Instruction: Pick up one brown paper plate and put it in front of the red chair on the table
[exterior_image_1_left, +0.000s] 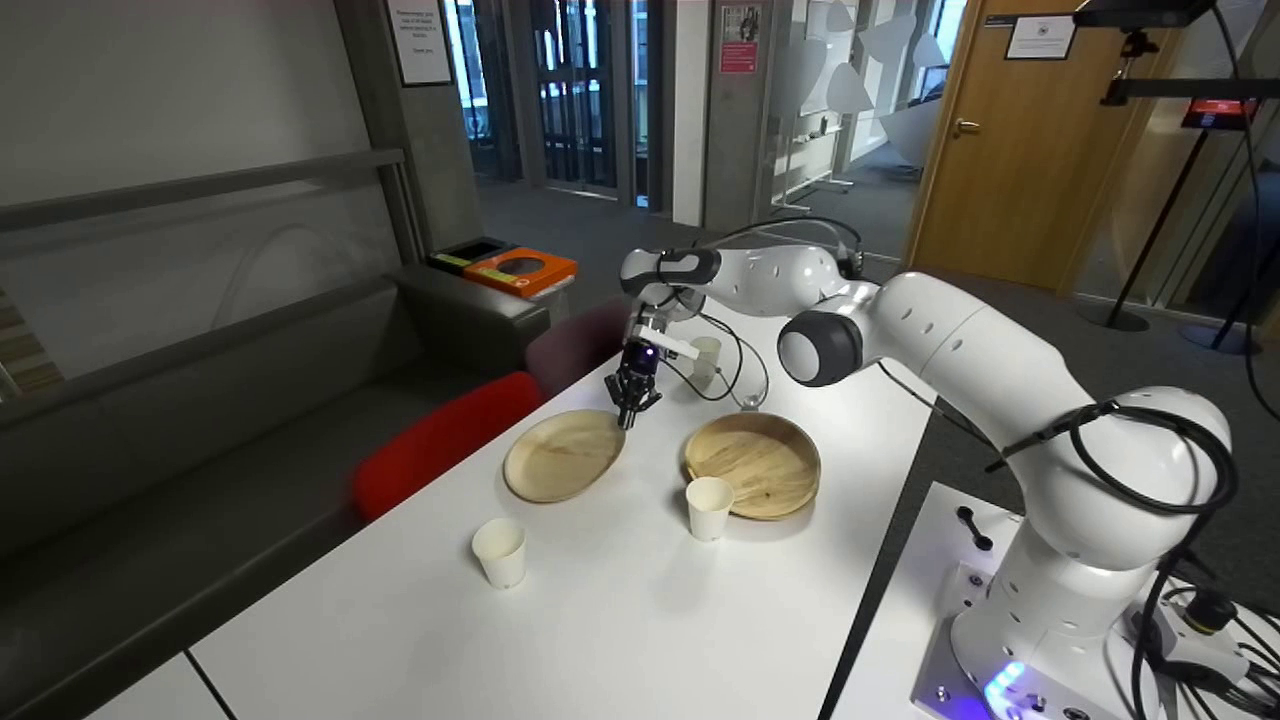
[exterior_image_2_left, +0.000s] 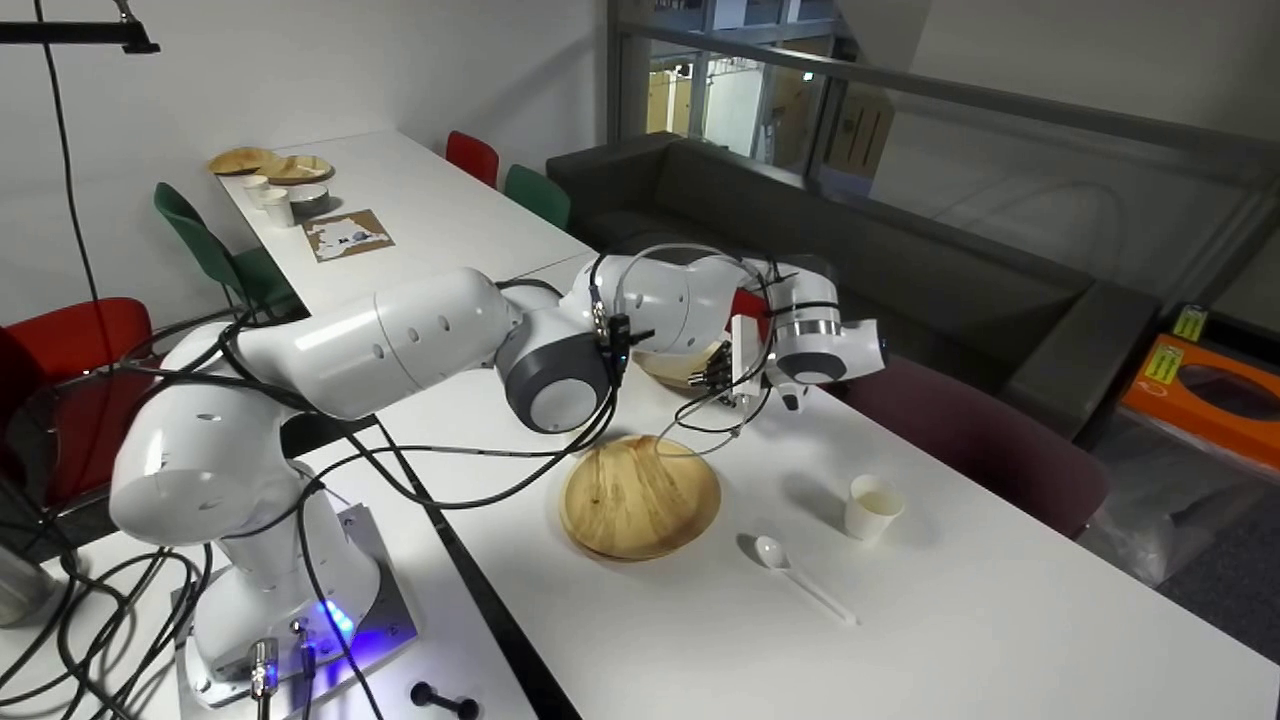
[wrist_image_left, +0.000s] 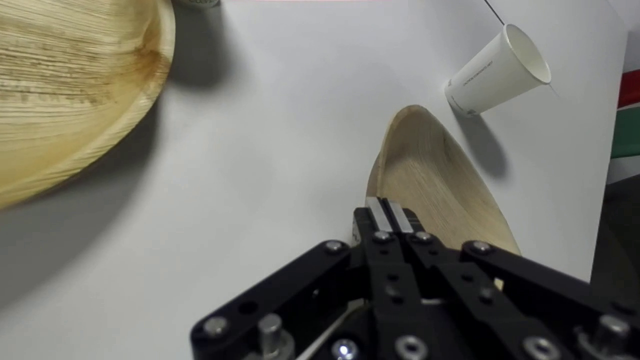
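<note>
The brown paper plate (exterior_image_1_left: 560, 458) is at the white table's (exterior_image_1_left: 600, 640) edge, beside the red chair (exterior_image_1_left: 445, 440). My gripper (exterior_image_1_left: 627, 420) is shut on the plate's rim. In the wrist view the closed fingertips (wrist_image_left: 385, 202) pinch the rim, and the plate (wrist_image_left: 440, 185) looks tilted. I cannot tell whether its underside touches the table. In an exterior view the arm partly hides the plate (exterior_image_2_left: 665, 368) and the red chair (exterior_image_2_left: 750, 305), and the gripper (exterior_image_2_left: 705, 375) shows small beside the plate.
A thicker stack of tan plates (exterior_image_1_left: 755, 465) stands nearer the robot base, with a white cup (exterior_image_1_left: 709, 510) against it. Another cup (exterior_image_1_left: 500, 555) is near the held plate. A third cup (exterior_image_2_left: 872, 508) and a white spoon (exterior_image_2_left: 805, 580) lie further along. A maroon chair (exterior_image_2_left: 980, 440) adjoins the edge.
</note>
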